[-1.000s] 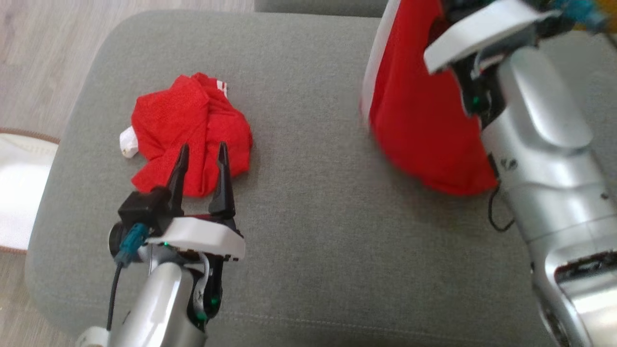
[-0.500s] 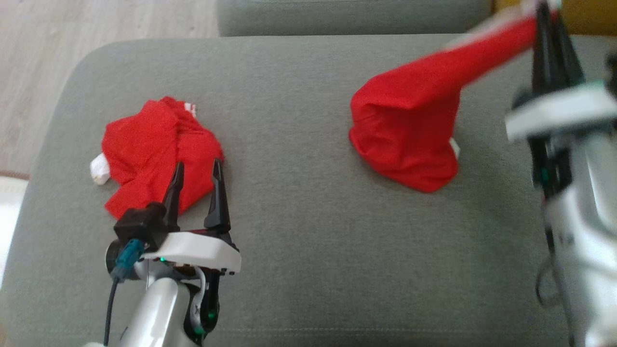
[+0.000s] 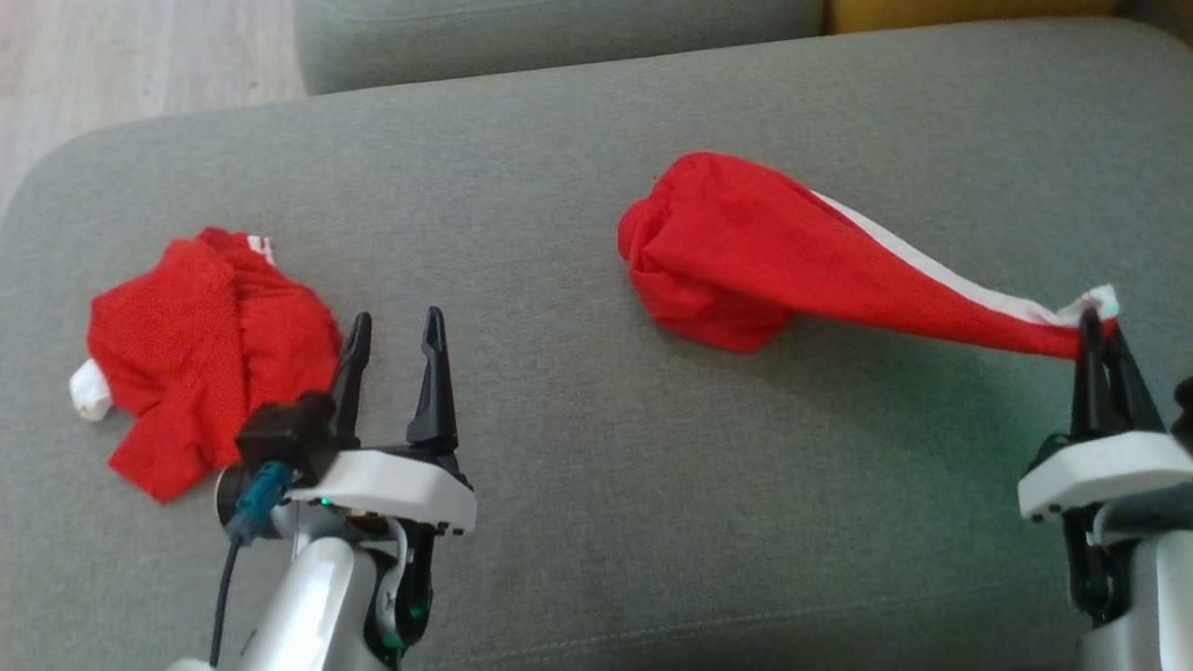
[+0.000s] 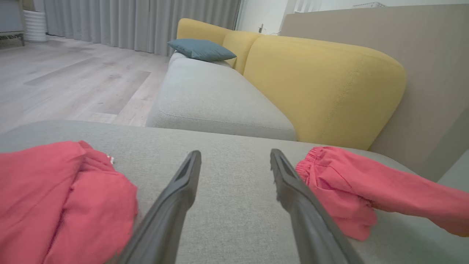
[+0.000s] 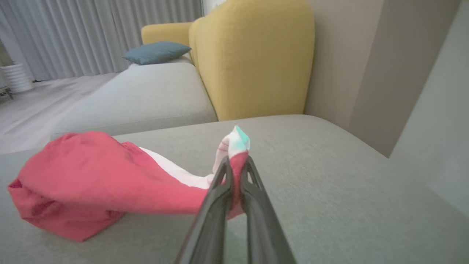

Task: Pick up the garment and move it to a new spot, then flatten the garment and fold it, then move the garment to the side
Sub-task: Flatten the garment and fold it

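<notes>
Grey upholstered seat serves as the work surface, with wood floor beyond its far left corner. Count: two red garments, two grippers. Garment lies right of centre, drawn out long. Its long axis runs from a bunched end resting on the seat near the middle to a narrow white-edged tip at the right, nearer the robot. One white stripe follows its far edge. Right gripper is clamped on that tip, fingers together, the tip raised off the seat. Second garment sits crumpled at the left, well apart from the first. Left gripper hovers just beside it, fingers spread, holding nothing. One blue pillow lies on the neighbouring seat
</notes>
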Robot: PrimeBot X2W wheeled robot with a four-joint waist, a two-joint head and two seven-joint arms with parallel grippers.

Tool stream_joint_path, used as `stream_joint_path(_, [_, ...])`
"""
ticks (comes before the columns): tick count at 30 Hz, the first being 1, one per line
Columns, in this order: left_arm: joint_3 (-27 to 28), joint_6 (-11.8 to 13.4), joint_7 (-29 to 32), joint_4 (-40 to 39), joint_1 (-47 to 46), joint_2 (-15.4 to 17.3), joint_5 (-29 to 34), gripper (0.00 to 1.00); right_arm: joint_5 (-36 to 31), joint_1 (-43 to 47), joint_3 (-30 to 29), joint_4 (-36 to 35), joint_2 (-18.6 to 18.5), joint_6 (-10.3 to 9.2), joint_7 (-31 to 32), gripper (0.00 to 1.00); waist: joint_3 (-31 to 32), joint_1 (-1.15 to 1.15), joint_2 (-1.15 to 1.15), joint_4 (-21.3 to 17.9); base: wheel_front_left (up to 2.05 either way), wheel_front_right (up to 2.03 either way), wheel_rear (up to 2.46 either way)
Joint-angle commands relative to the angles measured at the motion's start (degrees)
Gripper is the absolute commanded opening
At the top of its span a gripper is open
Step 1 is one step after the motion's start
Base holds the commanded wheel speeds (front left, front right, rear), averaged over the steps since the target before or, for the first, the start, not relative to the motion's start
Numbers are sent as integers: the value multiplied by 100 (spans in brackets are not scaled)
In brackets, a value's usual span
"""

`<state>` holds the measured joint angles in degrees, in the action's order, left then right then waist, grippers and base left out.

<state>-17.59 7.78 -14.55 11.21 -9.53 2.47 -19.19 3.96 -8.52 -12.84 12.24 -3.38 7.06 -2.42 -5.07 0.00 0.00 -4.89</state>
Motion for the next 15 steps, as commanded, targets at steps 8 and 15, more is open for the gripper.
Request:
stream_joint_path(8, [135, -36, -45, -74, -319, 41, 53, 100, 115, 448, 207, -152, 47, 43, 514, 17, -43, 0, 0, -270, 0, 0, 0])
stream_joint_path(15, [101, -34, -45, -51, -351, 41, 27, 100, 508, 385, 591, -220, 49, 43, 25, 100, -2, 0, 0, -250, 0, 0, 0])
